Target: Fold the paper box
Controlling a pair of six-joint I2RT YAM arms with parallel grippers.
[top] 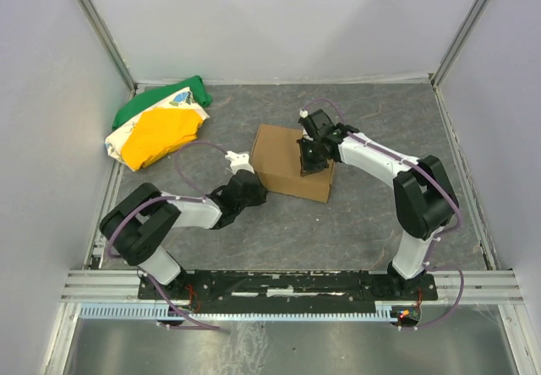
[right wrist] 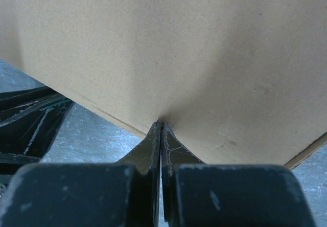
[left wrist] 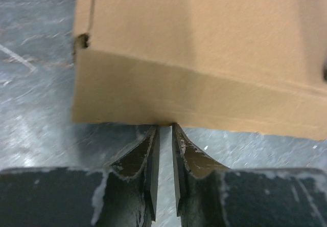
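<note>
A brown paper box (top: 286, 162) lies on the bench (top: 363, 223), shaped into a shallow closed form. The right pincer (right wrist: 161, 126), fingers together, presses its tips on the top panel; the left pincer (left wrist: 164, 129), fingers slightly apart and empty, meets the near-left wall's bottom edge. A hard left push could slide the light box from under the right tips, or dent it.

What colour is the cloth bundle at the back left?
The cloth bundle is green, yellow and white; top external view.
</note>
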